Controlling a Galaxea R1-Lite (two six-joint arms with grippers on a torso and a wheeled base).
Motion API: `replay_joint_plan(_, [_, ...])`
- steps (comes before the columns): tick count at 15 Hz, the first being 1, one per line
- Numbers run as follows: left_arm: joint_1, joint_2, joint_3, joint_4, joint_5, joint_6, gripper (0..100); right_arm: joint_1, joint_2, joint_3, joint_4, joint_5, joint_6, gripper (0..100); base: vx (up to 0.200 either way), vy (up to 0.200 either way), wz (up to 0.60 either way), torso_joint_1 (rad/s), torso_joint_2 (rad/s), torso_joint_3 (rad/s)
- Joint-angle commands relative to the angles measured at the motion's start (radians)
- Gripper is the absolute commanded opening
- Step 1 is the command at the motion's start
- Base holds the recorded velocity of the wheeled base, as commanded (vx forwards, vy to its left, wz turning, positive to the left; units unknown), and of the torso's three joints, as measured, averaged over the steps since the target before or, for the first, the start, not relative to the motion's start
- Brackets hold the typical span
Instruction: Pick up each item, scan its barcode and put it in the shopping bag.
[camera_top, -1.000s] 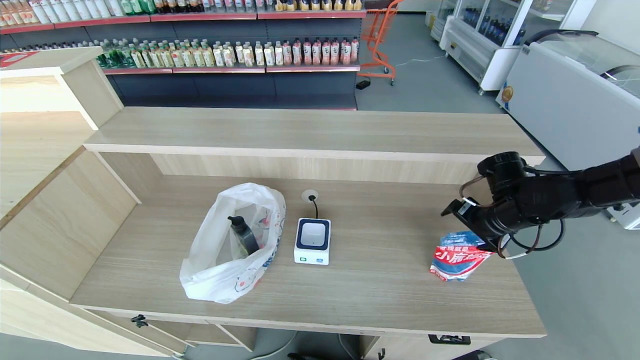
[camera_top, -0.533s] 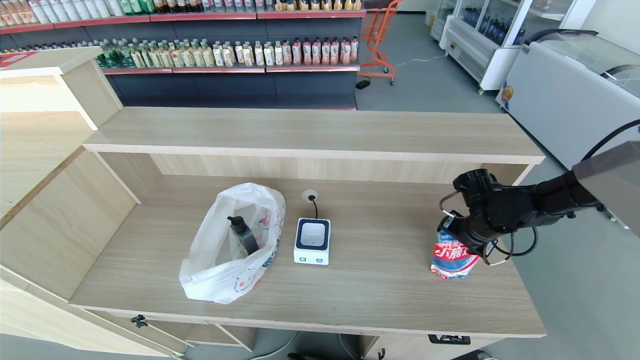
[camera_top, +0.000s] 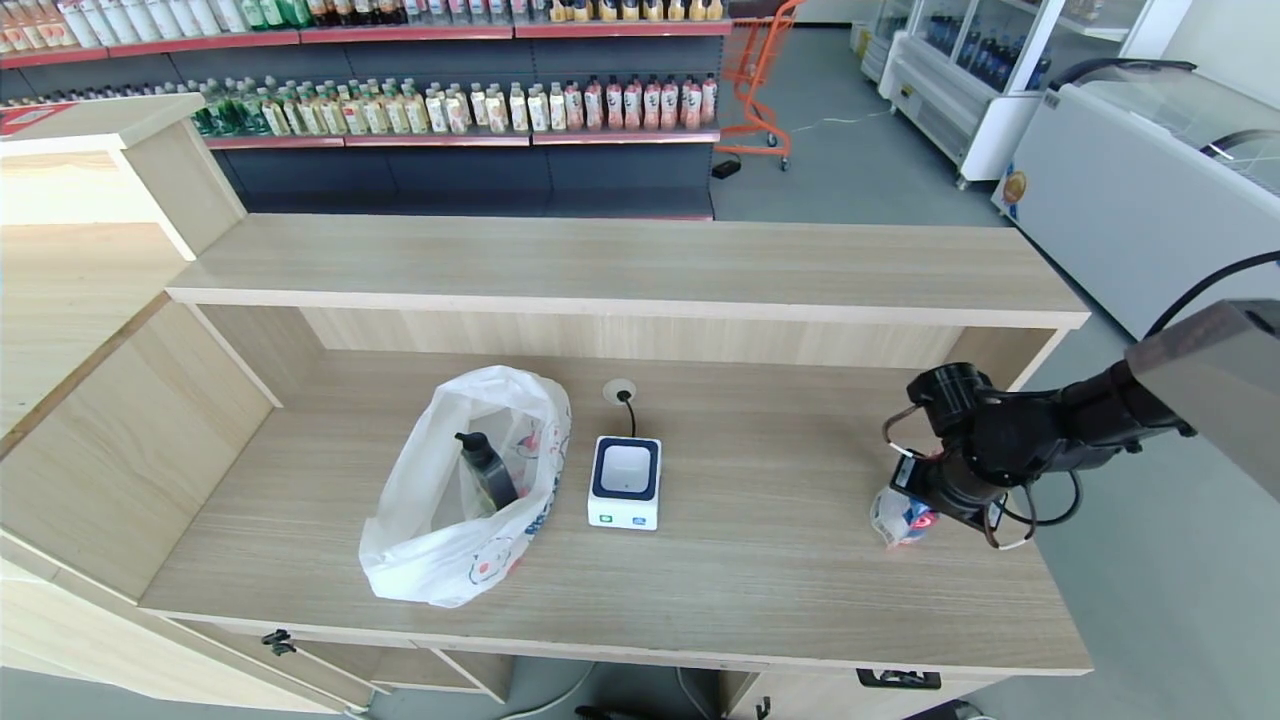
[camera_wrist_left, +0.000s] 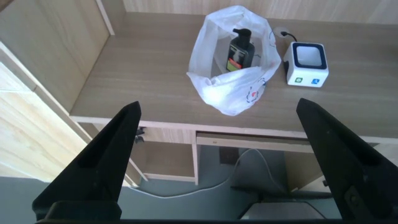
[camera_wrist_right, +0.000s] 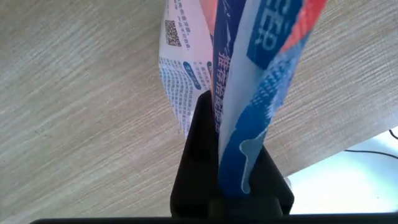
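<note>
- Left gripper (camera_wrist_left: 214, 165) hangs off the front of the desk (camera_wrist_left: 155, 93), fingers apart and holding nothing, so it poses little risk.
- Bag (camera_top: 465, 490), just left of the scanner, holds a bottle (camera_top: 487, 470). Its slack mouth could fold shut under an incoming item.
- Scanner (camera_top: 625, 482): the pouch's code may face away and fail to read.
- Pouch (camera_top: 897, 517), at the desk's right end, is pinched by its edge in the right gripper (camera_top: 932, 497). Such a thin, floppy hold could slip or swing.
</note>
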Motion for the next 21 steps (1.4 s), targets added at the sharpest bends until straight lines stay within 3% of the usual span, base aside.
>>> replay_joint_plan(1, [0.0, 0.0, 0.0, 0.0, 0.0, 0.0, 100, 0.002, -0.041, 0.037, 0.001, -0.012, -0.055, 0, 0.0, 0.0, 0.0, 0.0, 0.0, 0.0])
replay_joint_plan(2, [0.0, 0.0, 0.0, 0.0, 0.0, 0.0, 100, 0.002, -0.076, 0.048, -0.025, -0.006, -0.08, 0, 0.0, 0.0, 0.0, 0.0, 0.0, 0.0])
replay_joint_plan(6, [0.0, 0.0, 0.0, 0.0, 0.0, 0.0, 100, -0.042, -0.339, 0.172, -0.062, 0.337, -0.302, 0, 0.0, 0.0, 0.0, 0.0, 0.0, 0.0])
replay_joint_plan(9, [0.0, 0.0, 0.0, 0.0, 0.0, 0.0, 100, -0.09, -0.555, 0.278, -0.061, 0.768, -0.557, 0, 0.0, 0.0, 0.0, 0.0, 0.0, 0.0])
replay_joint_plan(11, [0.0, 0.0, 0.0, 0.0, 0.0, 0.0, 100, -0.082, -0.636, 0.303, -0.061, 1.014, -0.628, 0, 0.0, 0.0, 0.0, 0.0, 0.0, 0.0])
replay_joint_plan(13, [0.0, 0.0, 0.0, 0.0, 0.0, 0.0, 100, -0.016, -0.718, 0.324, -0.058, 1.201, -0.626, 0, 0.0, 0.0, 0.0, 0.0, 0.0, 0.0])
replay_joint_plan(14, [0.0, 0.0, 0.0, 0.0, 0.0, 0.0, 100, 0.037, -0.753, 0.326, -0.044, 1.215, -0.597, 0, 0.0, 0.0, 0.0, 0.0, 0.0, 0.0])
replay_joint_plan(16, [0.0, 0.0, 0.0, 0.0, 0.0, 0.0, 100, 0.163, -0.799, 0.313, -0.03, 1.213, -0.416, 0, 0.0, 0.0, 0.0, 0.0, 0.0, 0.0])
replay_joint_plan(18, [0.0, 0.0, 0.0, 0.0, 0.0, 0.0, 100, 0.234, -0.801, 0.306, -0.041, 1.212, -0.319, 0, 0.0, 0.0, 0.0, 0.0, 0.0, 0.0])
replay_joint_plan(21, [0.0, 0.0, 0.0, 0.0, 0.0, 0.0, 100, 0.267, -0.81, 0.312, -0.039, 1.215, -0.255, 0, 0.0, 0.0, 0.0, 0.0, 0.0, 0.0])
